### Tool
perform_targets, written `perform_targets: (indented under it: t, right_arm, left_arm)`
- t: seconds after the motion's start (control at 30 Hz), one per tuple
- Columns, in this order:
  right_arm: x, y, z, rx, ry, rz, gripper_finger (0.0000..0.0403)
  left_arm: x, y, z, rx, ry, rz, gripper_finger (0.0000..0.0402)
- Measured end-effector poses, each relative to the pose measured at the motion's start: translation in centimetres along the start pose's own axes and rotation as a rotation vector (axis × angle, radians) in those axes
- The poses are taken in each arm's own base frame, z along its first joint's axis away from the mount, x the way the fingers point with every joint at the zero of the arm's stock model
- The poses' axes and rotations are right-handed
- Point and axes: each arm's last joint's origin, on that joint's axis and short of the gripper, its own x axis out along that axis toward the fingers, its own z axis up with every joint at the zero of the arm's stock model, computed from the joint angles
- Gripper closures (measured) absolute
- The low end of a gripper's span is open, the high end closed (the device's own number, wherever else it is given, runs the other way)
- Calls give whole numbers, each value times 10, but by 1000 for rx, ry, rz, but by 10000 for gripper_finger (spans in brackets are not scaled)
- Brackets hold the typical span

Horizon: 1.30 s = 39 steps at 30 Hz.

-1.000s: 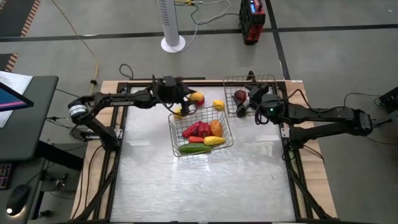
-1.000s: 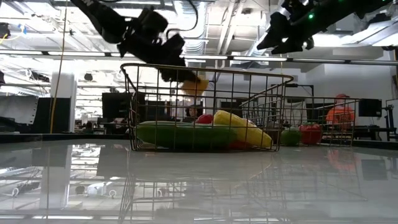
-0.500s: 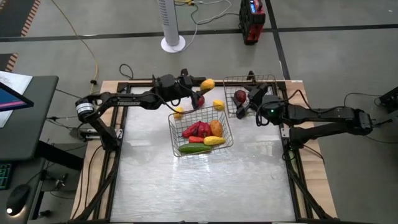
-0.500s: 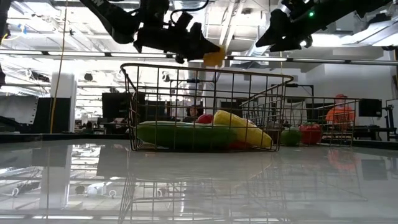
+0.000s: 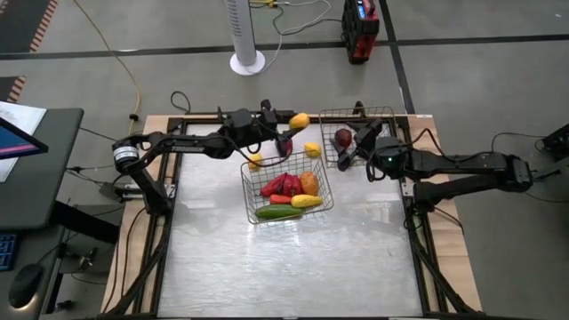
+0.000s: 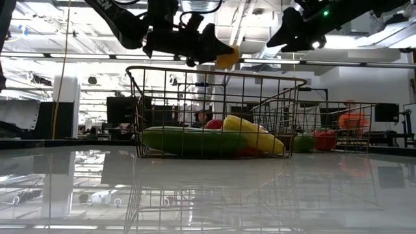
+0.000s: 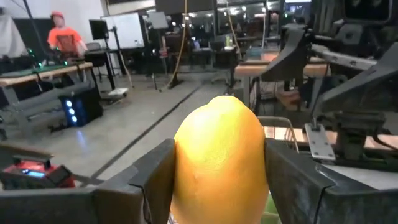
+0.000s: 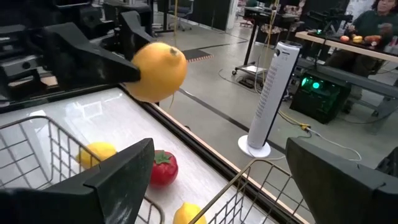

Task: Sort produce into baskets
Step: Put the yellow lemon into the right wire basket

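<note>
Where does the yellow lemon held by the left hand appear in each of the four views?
High view: lemon at the table's far edge, left of the far basket.
Low view: lemon above the near basket.
Left wrist view: lemon centre, between that hand's fingers.
Right wrist view: lemon upper left.
Shared landmark: left hand.

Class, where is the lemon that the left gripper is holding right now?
In the high view the lemon sits in the left gripper, raised near the table's far edge, just left of the far basket.

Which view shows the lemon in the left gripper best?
Left wrist view: lemon fills the frame, clamped between the left gripper's fingers. Right wrist shows it smaller; high and low show a speck.
</note>
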Motion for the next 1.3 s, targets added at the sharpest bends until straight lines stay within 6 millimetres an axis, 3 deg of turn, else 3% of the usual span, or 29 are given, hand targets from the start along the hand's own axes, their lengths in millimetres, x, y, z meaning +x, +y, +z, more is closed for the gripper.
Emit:
perform_targets:
  t: [0.27, 0.43, 0.53, 0.7, 0.93, 1.1, 1.3]
  right_arm:
    - [-1, 1, 0, -12, 1, 5, 14]
    - [-1, 1, 0, -9, 3, 5, 14]
    - [-1, 1, -1, -6, 5, 5, 14]
    - [-1, 1, -1, 7, 12, 4, 14]
    - [-1, 1, -2, 34, 13, 8, 14]
    - [-1, 1, -2, 41, 13, 9, 14]
    - [0, 0, -2, 42, 14, 5, 14]
  left_arm:
    - [-23, -10, 37, 73, -14, -7, 200]
    - [-56, -9, 71, 105, 1, -19, 200]
    - [-80, -11, 75, 112, 21, -49, 200]
    - [-122, -16, 59, 99, -22, -56, 200]
    - [-167, -36, 4, -24, -51, -129, 200]
    - [-184, -56, -26, -101, -12, -258, 200]
    - [-191, -94, -31, -157, 8, -345, 200]
